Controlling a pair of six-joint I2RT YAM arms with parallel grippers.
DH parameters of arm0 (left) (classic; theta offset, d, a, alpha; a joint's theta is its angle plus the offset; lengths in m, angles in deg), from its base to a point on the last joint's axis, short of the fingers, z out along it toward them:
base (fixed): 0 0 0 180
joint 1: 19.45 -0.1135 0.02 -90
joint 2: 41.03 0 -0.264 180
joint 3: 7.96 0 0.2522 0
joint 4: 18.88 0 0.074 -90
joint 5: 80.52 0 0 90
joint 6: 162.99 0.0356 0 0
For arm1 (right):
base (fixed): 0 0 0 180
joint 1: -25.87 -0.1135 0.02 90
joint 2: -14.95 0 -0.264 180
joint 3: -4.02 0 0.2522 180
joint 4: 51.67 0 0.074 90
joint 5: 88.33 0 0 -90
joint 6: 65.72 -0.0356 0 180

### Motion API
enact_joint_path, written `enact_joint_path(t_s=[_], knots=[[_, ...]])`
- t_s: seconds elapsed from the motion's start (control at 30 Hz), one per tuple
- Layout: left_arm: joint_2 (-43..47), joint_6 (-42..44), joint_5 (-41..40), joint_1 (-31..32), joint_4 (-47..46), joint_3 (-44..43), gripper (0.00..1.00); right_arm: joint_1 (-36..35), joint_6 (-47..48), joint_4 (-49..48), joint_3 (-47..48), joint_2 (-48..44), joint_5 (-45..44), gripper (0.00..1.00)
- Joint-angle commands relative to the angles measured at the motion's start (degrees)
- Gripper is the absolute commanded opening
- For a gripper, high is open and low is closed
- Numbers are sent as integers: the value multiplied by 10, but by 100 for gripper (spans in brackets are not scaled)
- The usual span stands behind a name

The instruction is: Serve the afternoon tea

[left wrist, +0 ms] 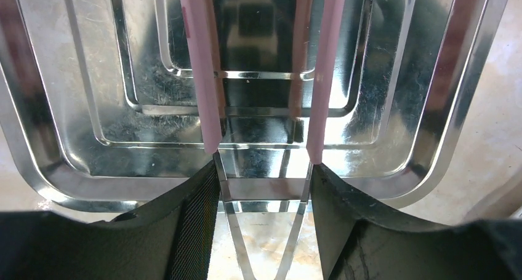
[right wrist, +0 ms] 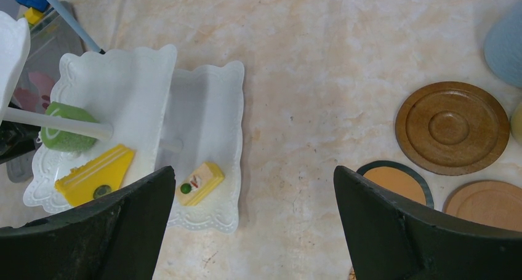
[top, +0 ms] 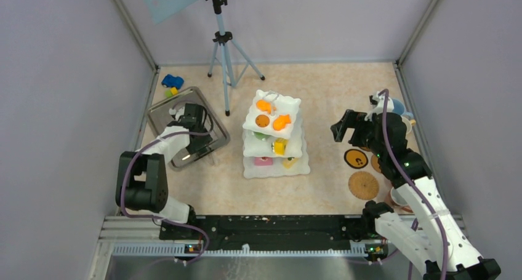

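The white three-tier stand (top: 274, 135) stands mid-table with orange pastries (top: 281, 122) on its top tier. In the right wrist view its lower tiers (right wrist: 215, 77) hold a green pastry (right wrist: 68, 126), a yellow wedge (right wrist: 95, 174) and a yellow slice (right wrist: 198, 183). My left gripper (top: 192, 117) hovers over the steel tray, shut on metal tongs with pink tips (left wrist: 203, 77); its jaws (left wrist: 263, 169) press the tongs' two arms. My right gripper (top: 345, 127) is open and empty (right wrist: 253, 169) above bare table between the stand and the round brown coasters (top: 363, 184).
The steel tray (top: 161, 114) lies at the left, with a blue toy car (top: 172, 81) behind it. A tripod (top: 223, 46) stands at the back. Mugs (top: 397, 108) cluster at the right wall; a blue mug (right wrist: 508, 43) and three coasters (right wrist: 452, 126) show in the right wrist view.
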Motion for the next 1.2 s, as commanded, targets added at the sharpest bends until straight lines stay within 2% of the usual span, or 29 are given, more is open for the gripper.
enact_joint_path(t_s=[0.0,0.13,0.4,0.5,0.67,0.87,0.93,1.03,1.17], knots=[[-2,11,-3,-4,-41,3,59,-5,7,-6,10,-3,-7,98],[-9,14,-4,-10,-44,4,64,-5,6,-7,8,-3,-7,98],[10,24,11,-24,-29,-13,93,-5,9,10,24,-7,-13,98],[37,35,29,-24,-6,-33,97,-4,10,19,31,-11,-20,98],[102,104,89,-24,43,-97,99,-5,8,33,28,-11,-46,98],[245,211,224,-24,-43,-105,99,-4,-20,15,-2,41,-90,99],[249,223,240,-11,-35,-133,99,2,-39,15,-4,94,-112,99],[238,262,217,43,-14,-164,99,33,-75,34,6,171,-129,99],[256,279,99,110,-35,-131,99,94,-106,38,-7,224,-104,99]])
